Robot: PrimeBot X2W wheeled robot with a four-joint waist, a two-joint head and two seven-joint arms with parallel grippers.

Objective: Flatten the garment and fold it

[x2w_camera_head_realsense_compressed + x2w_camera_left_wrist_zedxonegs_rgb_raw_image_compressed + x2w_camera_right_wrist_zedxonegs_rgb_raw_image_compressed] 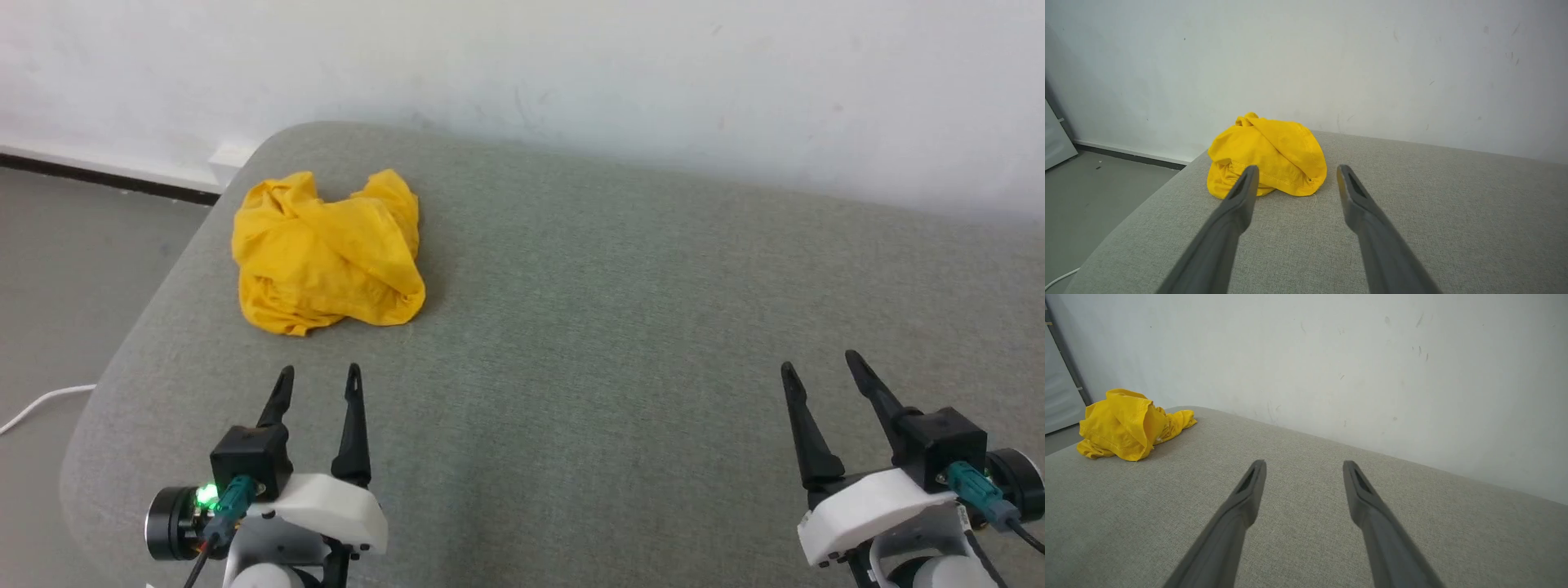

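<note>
Crumpled garment (326, 253) at the far left, both pincers released and empty.
The yellow bundle sits near the far-left corner of the grey cushion (612, 327), just beyond the left gripper (320, 371) and well apart from the right gripper (820, 362). A pinch into the heap would likely catch several layers and lift it as a lump. A leftward tug could drag it off the edge.

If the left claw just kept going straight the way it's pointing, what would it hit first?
Most likely the crumpled yellow garment, which lies on the grey cushion straight ahead of the open left gripper. Its height is hard to judge, so it might graze the cushion first.
</note>
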